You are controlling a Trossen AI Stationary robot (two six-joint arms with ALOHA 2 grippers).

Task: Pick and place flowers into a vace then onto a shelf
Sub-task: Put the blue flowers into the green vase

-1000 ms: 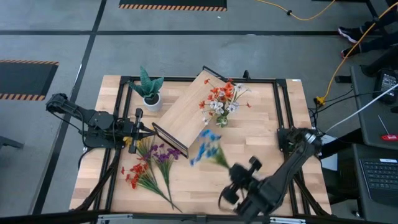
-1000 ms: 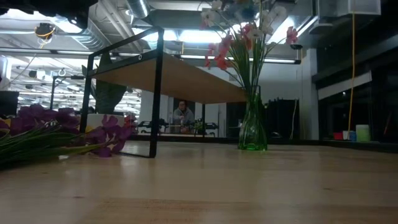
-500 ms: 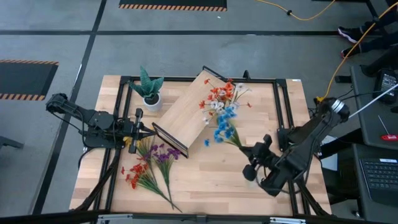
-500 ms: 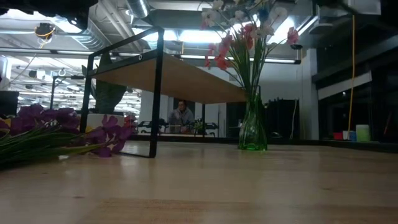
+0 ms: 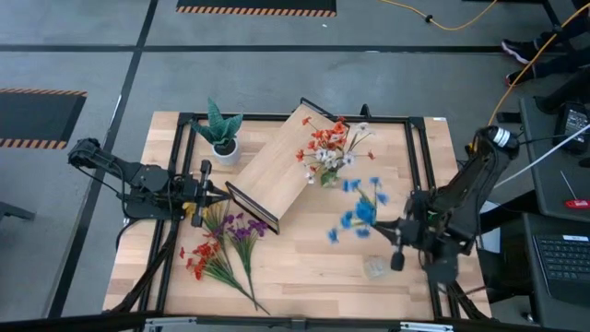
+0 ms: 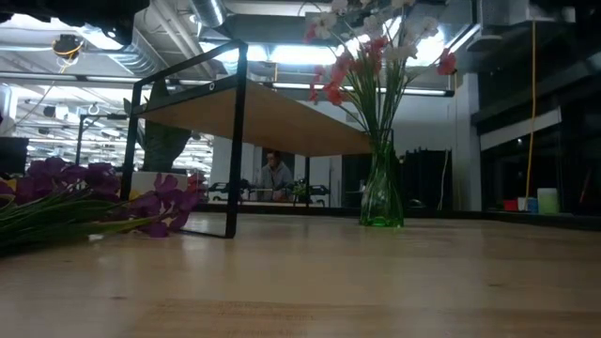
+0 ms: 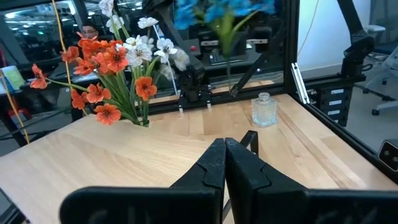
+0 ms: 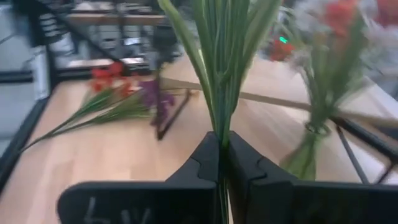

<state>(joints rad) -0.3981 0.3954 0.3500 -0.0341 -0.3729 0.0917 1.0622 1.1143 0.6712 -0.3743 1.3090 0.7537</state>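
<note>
From above, the right gripper (image 5: 398, 242) has been shifted toward the table's right edge, clamped on a blue flower sprig (image 5: 358, 210) just beside the vase (image 5: 328, 177), which stands by the shelf (image 5: 277, 166). In the low view, the vase (image 6: 381, 195) is unchanged. The left gripper (image 7: 225, 163) is seen shut, empty. Stems (image 8: 219, 56) are pinched between the right fingers.

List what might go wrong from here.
1. The right end effector pinches the blue flowers only by their thin stems, so they might slip or swing.
2. The vase is narrow and already crowded with red and white flowers; inserting more could tip it.
3. A small glass bottle sits near that arm and might be knocked.
</note>
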